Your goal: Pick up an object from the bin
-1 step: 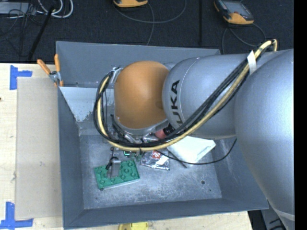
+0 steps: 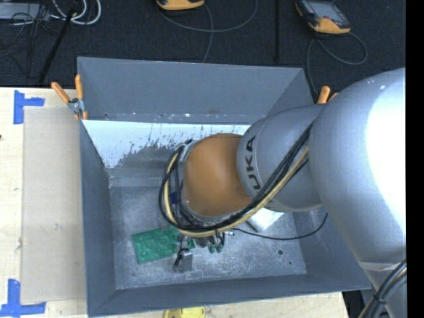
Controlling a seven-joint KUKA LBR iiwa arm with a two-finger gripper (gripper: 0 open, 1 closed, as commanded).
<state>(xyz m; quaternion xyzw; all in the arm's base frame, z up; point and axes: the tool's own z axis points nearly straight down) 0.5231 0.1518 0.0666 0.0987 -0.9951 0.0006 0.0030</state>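
A flat green rectangular pad (image 2: 156,244) lies on the bin floor at the front left, slightly tilted. My gripper (image 2: 182,260) pokes out below the arm's orange cover and sits at the pad's right edge, low over the floor. Most of the gripper is hidden by the cover and cables. I cannot tell whether it touches the pad. A small white thing (image 2: 266,220) shows on the floor to the right, partly under the arm.
The arm reaches in from the right and covers the middle and right of the bin. The bin's front wall and left wall stand close to the pad. Bare floor runs along the front.
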